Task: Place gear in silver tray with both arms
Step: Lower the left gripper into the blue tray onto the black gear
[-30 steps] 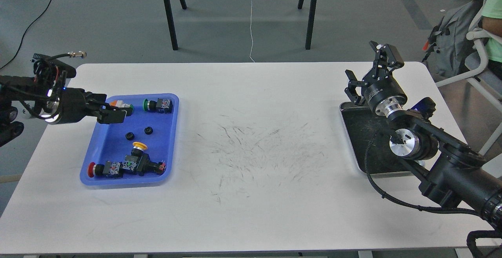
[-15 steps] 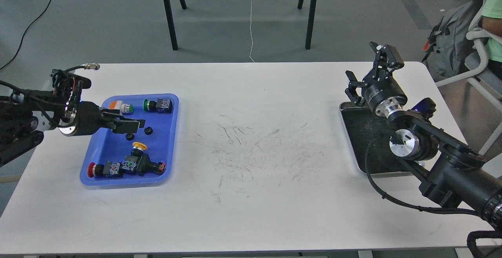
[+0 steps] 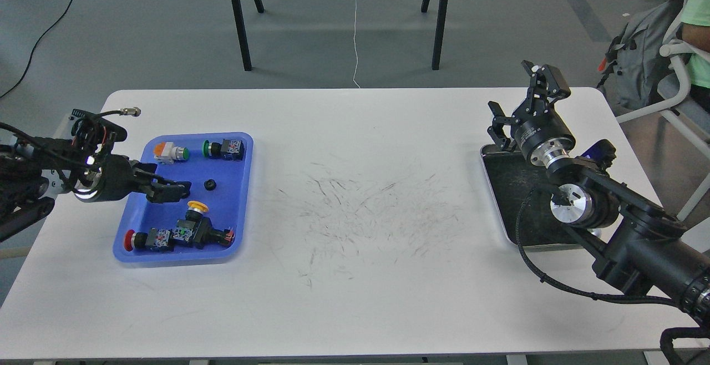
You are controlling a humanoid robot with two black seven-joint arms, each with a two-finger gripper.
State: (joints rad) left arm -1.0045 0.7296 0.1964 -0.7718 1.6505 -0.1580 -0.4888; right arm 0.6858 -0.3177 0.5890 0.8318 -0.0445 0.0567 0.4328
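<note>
Blue tray [image 3: 230,246] under left gripper [image 3: 180,189], grip unclear, beside small gear [image 3: 209,184]. Right gripper [image 3: 518,101] wide above silver tray [image 3: 493,179].

1. The table [image 3: 355,276] bears a plastic tray [image 3: 236,232] at its left and the silver tray [image 3: 502,198] at its right, well apart.
2. In the plastic tray: two push buttons [image 3: 171,152] [image 3: 223,148] along the far side, a gear [image 3: 209,184] in the middle, a cluster of switches [image 3: 180,233] along the near side.
3. The left gripper [image 3: 180,190] reaches into the plastic tray from the left, just left of the gear.
4. The right gripper [image 3: 518,107] stands above the silver tray's far end; its arm [image 3: 638,237] lies over the tray's right part.
5. A chair [image 3: 674,93] stands right of the table.
</note>
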